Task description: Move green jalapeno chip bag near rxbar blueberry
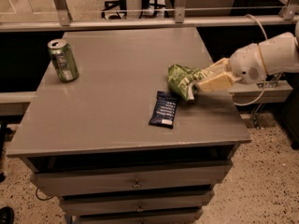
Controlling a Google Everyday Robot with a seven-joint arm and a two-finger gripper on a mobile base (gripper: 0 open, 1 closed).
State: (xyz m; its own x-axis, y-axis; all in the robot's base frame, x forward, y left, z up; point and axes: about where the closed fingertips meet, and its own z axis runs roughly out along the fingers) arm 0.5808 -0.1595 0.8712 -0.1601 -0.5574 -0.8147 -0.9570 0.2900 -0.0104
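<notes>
The green jalapeno chip bag (181, 80) is crinkled and held at the right side of the grey table (112, 101). It sits low over the surface, just right of and slightly behind the rxbar blueberry (163, 108). The rxbar is a flat dark navy wrapper with white text, lying near the front right of the table. My gripper (197, 84) reaches in from the right on a white arm and is shut on the bag's right end.
A green soda can (63, 60) stands upright at the table's left side. Drawers (135, 185) run below the table front. A metal rail (140, 20) crosses behind the table. A cable hangs at the right by the arm.
</notes>
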